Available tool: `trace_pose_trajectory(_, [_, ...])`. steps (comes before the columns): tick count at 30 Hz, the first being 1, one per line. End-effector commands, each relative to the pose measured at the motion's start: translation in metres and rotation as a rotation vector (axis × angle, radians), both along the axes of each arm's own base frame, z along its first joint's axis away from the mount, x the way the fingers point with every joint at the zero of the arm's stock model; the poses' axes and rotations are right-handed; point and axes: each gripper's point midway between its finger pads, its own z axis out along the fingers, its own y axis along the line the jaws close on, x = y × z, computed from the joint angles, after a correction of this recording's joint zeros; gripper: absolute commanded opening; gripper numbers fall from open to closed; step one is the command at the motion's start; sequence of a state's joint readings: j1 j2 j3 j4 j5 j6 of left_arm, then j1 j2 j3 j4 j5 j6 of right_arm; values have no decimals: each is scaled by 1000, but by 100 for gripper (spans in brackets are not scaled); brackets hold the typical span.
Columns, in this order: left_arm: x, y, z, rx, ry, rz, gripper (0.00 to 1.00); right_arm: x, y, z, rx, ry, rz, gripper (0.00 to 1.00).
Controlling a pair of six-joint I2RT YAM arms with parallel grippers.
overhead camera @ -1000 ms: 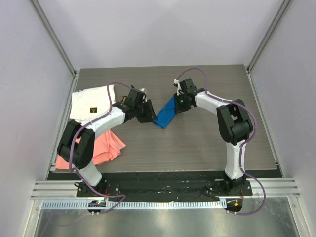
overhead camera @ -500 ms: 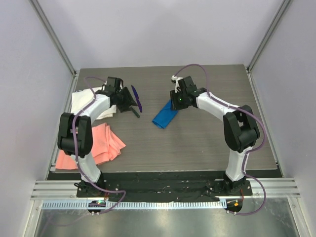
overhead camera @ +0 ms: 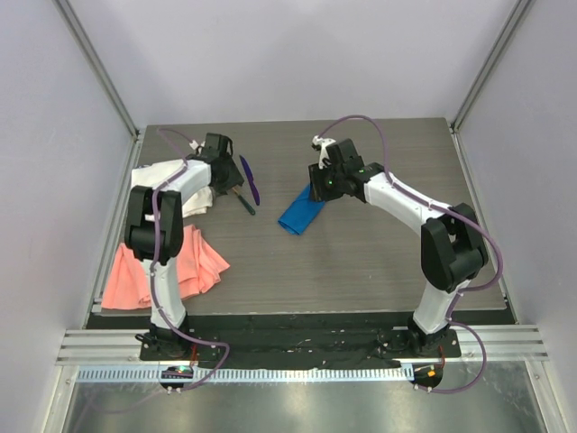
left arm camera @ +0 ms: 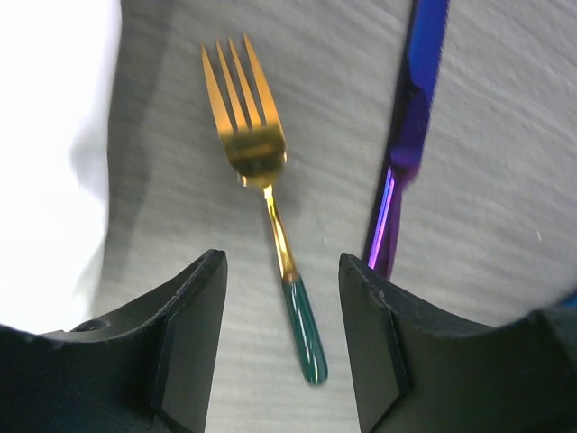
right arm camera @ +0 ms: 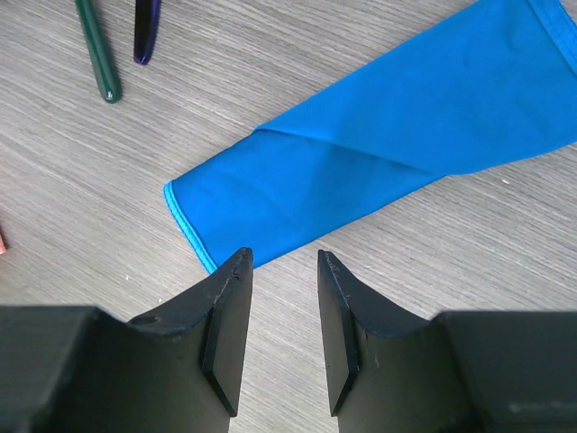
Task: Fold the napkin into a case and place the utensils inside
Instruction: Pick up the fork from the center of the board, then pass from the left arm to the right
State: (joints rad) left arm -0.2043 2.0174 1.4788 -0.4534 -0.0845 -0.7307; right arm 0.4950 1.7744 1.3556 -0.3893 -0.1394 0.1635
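The blue napkin point(overhead camera: 300, 213) lies folded into a narrow case point(right arm camera: 388, 162) on the table, slanting from near left to far right. My right gripper point(overhead camera: 317, 188) point(right arm camera: 283, 262) hovers open just off its long edge, with nothing between the fingers. The utensils lie left of it. One is a fork point(left arm camera: 270, 225) with gold tines and a dark green handle point(overhead camera: 243, 203). The other is a glossy purple piece point(overhead camera: 250, 179) point(left arm camera: 406, 144) beside it. My left gripper point(overhead camera: 225, 180) point(left arm camera: 281, 269) is open above the fork, its fingers on either side of the green handle without touching it.
A white cloth point(overhead camera: 158, 185) point(left arm camera: 45, 135) lies at the far left, right beside the fork. A salmon-pink cloth point(overhead camera: 171, 266) lies nearer, by the left table edge. The utensil ends point(right arm camera: 101, 63) point toward the case's near left end.
Both grippers were at the napkin a second ago. The left arm swung left to the utensils and opened wider. The right gripper opened and let go; the napkin now lies flat.
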Motion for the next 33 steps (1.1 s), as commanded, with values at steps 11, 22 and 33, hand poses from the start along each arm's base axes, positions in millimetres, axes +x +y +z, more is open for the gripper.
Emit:
trace_pose_trajectory(11, [48, 7, -34, 113, 54, -47, 18, -9, 7, 41, 116, -79, -30, 64])
trace_pose_trajectory(22, [-4, -45, 131, -44, -298, -221, 0, -27, 25, 77, 234, -125, 148, 76])
trace_pose_trajectory(33, [-126, -119, 220, -427, -583, -363, 0, -108, 85, 138, 511, -244, 514, 84])
